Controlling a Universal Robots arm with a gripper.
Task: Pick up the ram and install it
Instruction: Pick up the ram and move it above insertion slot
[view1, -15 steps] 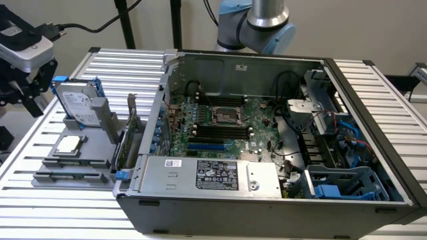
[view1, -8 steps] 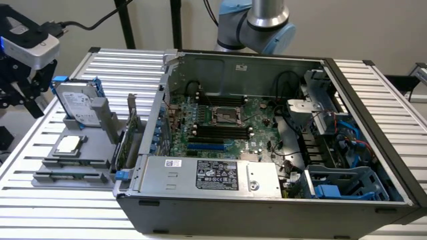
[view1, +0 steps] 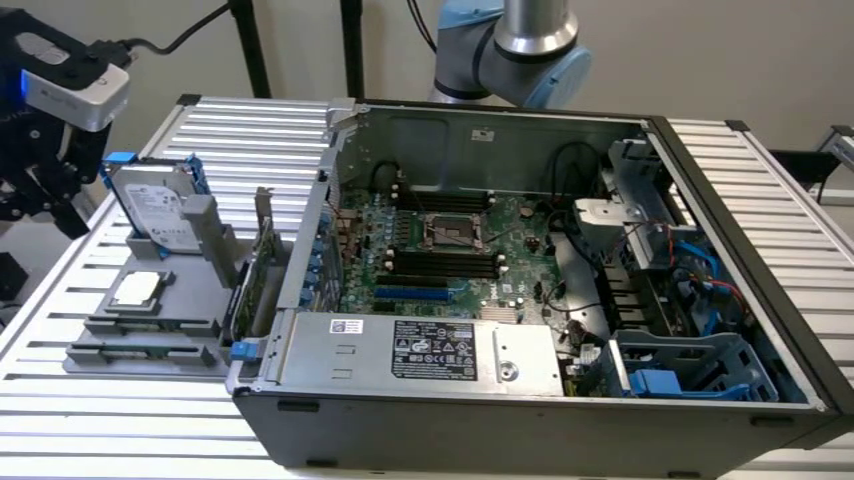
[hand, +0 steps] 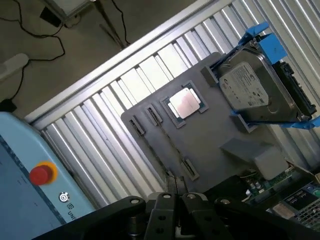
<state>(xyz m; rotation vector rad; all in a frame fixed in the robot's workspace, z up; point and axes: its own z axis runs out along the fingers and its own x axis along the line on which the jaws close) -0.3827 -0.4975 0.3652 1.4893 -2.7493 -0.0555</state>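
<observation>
Your gripper hangs well above the tray, fingers drawn together on nothing visible, while the ram sits edge-up in the tray's clips, probably so it can be pinched from above.

The open computer case holds a motherboard. Beside the case, on the exterior view's left, a grey holder carries the ram, a processor chip and an upright hard drive.

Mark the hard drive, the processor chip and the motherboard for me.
hard drive (hand: 251, 87): wrist view, on its silver label face.
processor chip (hand: 185, 104): wrist view, centre of its metal lid.
motherboard (view1: 514, 225): exterior view, bare green board beside the socket.
</observation>
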